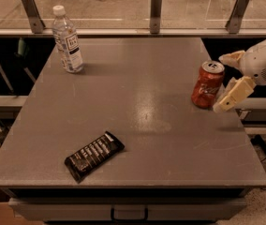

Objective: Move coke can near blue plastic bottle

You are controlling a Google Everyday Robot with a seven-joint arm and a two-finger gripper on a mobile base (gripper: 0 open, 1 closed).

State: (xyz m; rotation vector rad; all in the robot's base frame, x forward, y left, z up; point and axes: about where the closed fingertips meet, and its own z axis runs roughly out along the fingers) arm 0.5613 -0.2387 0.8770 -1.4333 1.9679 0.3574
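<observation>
Grey bench (147, 78), viewed from its near edge. On the right side, close to the right edge and about midway between near and far: coke can (207, 86), upright, red with white script, silver top up. Immediately right of it, gripper (220, 83), reaching in from beyond the right edge on a pale, rounded arm (264, 62). Jaws spread wide, one level with the can's top rim and just right of it, the other angled down beside the can's lower right side; nothing clamped between them. Contact between the lower one and the can: cannot tell.

In the far left corner, well apart from the can, blue plastic bottle (67, 43), upright, clear, with white cap and white label with dark print. Almost the whole width of the bench between the two.

Toward the near left, black snack bar wrapper (94, 155), flat, lying diagonally, pale lettering on top, apart from everything else.

Along the far edge, a low glass barrier (95, 8) on metal posts (155, 11). Under the near edge, a drawer front (77, 209) with a dark handle (129, 213).
</observation>
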